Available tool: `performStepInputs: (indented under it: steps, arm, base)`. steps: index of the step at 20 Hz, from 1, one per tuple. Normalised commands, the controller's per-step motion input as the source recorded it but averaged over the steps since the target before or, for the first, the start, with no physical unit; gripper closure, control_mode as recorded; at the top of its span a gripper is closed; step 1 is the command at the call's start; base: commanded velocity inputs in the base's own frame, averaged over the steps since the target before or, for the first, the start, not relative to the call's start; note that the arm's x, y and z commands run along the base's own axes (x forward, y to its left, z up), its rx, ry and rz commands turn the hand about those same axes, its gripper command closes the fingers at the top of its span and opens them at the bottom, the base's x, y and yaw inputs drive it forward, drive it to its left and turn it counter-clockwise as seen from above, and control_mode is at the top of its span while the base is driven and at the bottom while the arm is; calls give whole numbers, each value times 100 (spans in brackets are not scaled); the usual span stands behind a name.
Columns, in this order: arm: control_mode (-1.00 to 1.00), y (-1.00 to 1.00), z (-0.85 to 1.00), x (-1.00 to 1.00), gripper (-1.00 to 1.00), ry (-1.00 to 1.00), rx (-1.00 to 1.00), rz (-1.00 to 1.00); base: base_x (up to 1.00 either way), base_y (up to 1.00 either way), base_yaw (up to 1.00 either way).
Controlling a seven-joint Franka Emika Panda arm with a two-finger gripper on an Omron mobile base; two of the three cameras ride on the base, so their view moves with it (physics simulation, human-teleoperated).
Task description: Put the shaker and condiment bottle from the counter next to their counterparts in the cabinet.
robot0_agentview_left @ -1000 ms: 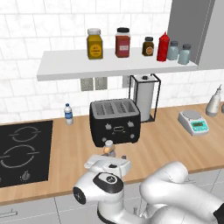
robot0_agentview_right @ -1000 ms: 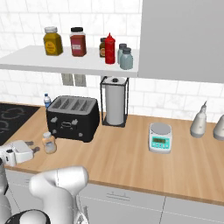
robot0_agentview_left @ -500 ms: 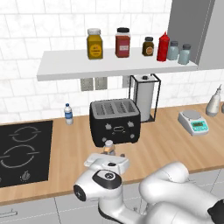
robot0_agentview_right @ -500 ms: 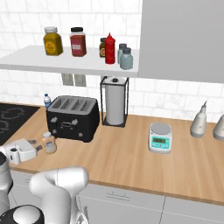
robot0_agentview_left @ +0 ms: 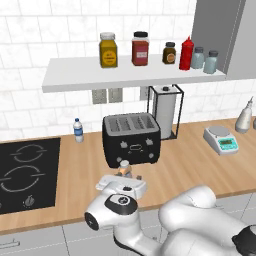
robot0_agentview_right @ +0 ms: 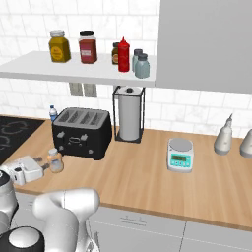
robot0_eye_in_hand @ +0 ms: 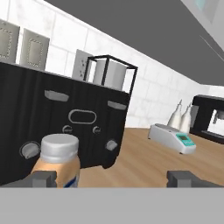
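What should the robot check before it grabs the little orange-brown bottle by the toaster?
1. Gripper open: ok, fingers spread wide.
2. Condiment bottle upright: ok.
3. Bottle centred between the fingers: not ok, it sits by one fingertip in the hand view.
4. Room from the toaster behind it: cannot tell, it stands close.
5. Free shelf space beside the red squeeze bottle: cannot tell, jars stand on both sides.

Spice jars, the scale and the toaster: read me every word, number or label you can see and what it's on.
None can be read.
Spice jars: labels blurred.
Kitchen scale: display too small to read.
Toaster: knobs and slot show no text.
Condiment bottle: label has a blue patch, illegible.
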Motion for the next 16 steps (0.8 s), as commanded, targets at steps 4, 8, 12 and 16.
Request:
performStepInputs:
  steps: [4, 8, 12, 16]
  arm:
    - [-100, 5, -13, 21, -100, -3, 0, 0]
    - [-100, 12, -20, 13, -100, -2, 0, 0]
    - [-100, 19, -16, 7, -100, -6, 0, 0]
    - [-100, 18, -11, 8, -100, -9, 0, 0]
  base:
    - [0, 0, 0]
    - [0, 0, 0]
    - [0, 0, 0]
    - [0, 0, 0]
